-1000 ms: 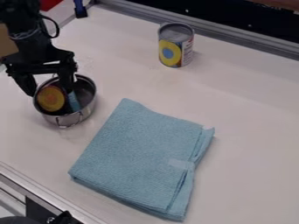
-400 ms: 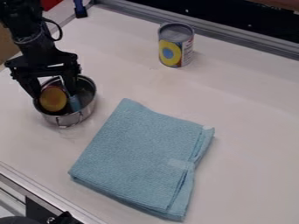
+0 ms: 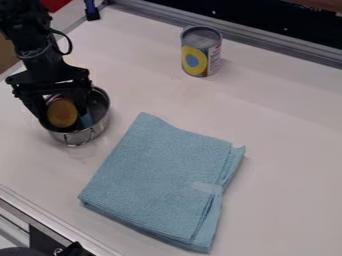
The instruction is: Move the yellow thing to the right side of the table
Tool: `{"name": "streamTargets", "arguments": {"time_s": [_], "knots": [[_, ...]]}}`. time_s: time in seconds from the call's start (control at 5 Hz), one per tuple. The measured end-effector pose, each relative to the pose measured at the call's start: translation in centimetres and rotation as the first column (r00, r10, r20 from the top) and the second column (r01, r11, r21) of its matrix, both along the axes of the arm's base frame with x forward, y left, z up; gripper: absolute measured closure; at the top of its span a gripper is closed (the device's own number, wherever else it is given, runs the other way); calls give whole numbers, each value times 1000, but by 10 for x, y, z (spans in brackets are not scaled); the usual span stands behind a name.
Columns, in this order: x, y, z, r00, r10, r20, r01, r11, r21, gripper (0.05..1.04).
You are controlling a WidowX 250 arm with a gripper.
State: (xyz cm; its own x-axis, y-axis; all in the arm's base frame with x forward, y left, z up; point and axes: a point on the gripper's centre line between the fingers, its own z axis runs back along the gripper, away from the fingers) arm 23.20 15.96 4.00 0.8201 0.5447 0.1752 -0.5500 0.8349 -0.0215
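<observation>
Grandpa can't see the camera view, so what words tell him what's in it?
A robot's black tool is down in a silver pot, with a yellow thing between its fingers. A folded blue cloth and a can are on the white table.

My claw [image 3: 63, 116] looks like matt black plastic. At nine o'clock the pot [image 3: 81, 135] is smooth, shiny metal; near twelve, the can [image 3: 201, 52] shows dull metal. The cloth [image 3: 160, 175] at six is matt and finely textured, the tabletop [image 3: 287, 150] smooth.
</observation>
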Motion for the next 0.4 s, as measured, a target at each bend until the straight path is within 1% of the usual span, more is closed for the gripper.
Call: {"name": "streamTargets", "arguments": {"time_s": [0.2,0.4], "knots": [[0,-1,-2,1000,2,6,-2,1000,7,83],[2,-4,-8,1000,8,5,-8,1000,16,83]]}}
